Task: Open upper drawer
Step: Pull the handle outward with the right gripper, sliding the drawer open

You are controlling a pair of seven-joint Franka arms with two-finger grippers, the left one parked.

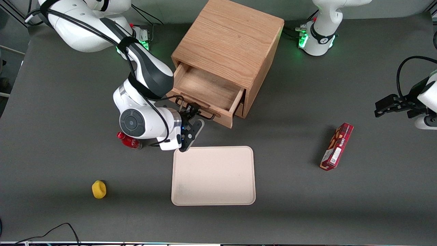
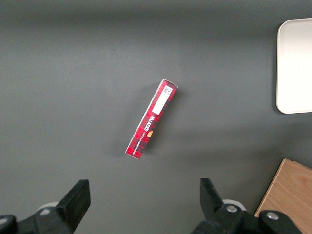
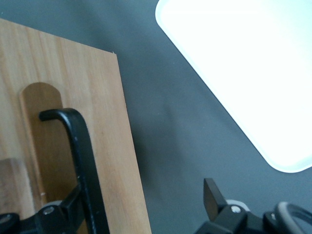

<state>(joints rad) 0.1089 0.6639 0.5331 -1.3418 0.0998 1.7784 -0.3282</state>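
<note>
The upper drawer (image 1: 208, 87) of the light oak cabinet (image 1: 232, 37) stands pulled out, and its bare wooden inside shows. Its thin black bar handle (image 1: 196, 110) faces the front camera. My gripper (image 1: 192, 112) is at the drawer front, right at the handle. In the right wrist view the gripper (image 3: 141, 195) is open, its fingers wide apart. One finger (image 3: 68, 207) lies against the handle (image 3: 80, 156) on the drawer front (image 3: 109, 146); the other finger (image 3: 212, 195) hangs over the grey table. The bottom drawer is hidden under the upper one.
A cream tray (image 1: 213, 176) lies on the table just nearer the front camera than the drawer; it also shows in the right wrist view (image 3: 243, 63). A red bottle (image 1: 129, 140) lies under my arm. A yellow object (image 1: 99, 189) and a red box (image 1: 337, 146) lie farther off.
</note>
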